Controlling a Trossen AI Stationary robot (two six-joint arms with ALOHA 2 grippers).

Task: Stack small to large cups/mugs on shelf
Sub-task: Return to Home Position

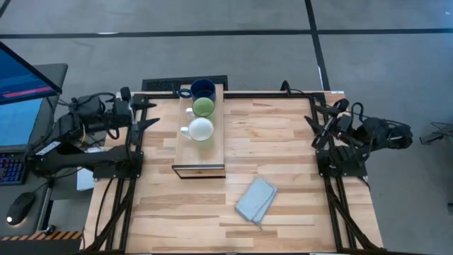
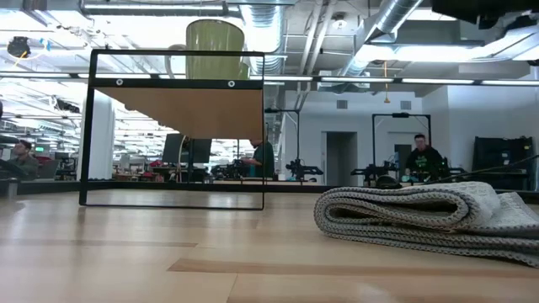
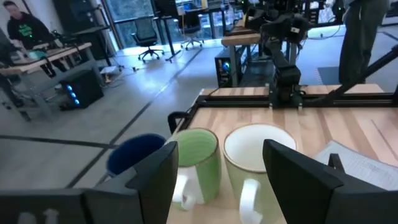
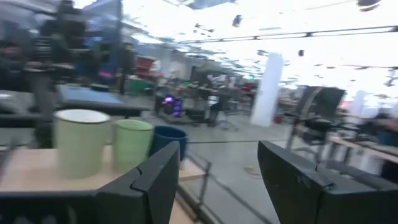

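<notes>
Placing is judged done: blue mug (image 1: 203,88), green mug (image 1: 203,107) and white mug (image 1: 201,129) are lined on the shelf (image 1: 212,152), upper centre; left gripper (image 1: 146,115) and right gripper (image 1: 316,126) are held spread-fingered.

High view: even overhead light on the pale wooden tabletop (image 1: 283,142). The long light-wood shelf box (image 1: 202,152) and the folded grey-blue cloth (image 1: 255,200) throw only soft, short shadows. Low view: bright ceiling strip lights (image 2: 438,81); the cloth's underside is shadowed. Right wrist view: room's ceiling (image 4: 280,31) blown out to white glare. Left wrist view: pale sheen on the grey floor (image 3: 93,124).
</notes>
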